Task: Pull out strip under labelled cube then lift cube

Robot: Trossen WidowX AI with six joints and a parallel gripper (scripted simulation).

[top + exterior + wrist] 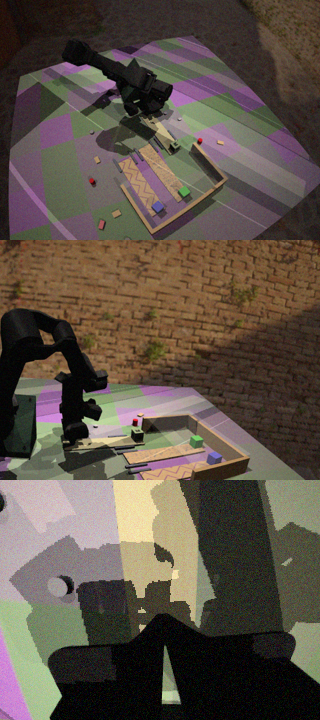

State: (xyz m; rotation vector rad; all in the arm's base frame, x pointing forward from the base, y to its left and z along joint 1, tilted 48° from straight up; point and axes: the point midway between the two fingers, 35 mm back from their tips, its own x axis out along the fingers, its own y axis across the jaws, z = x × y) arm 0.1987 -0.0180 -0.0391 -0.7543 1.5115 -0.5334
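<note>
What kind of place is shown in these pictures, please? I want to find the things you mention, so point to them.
It looks like a robot test table, perhaps in an old yard or courtyard: a weathered brick wall (160,304) with green plant patches (155,349) stands behind, and a black robot arm (108,65) (20,327) works at a purple-and-green checkered table (58,129) (160,405).
</note>
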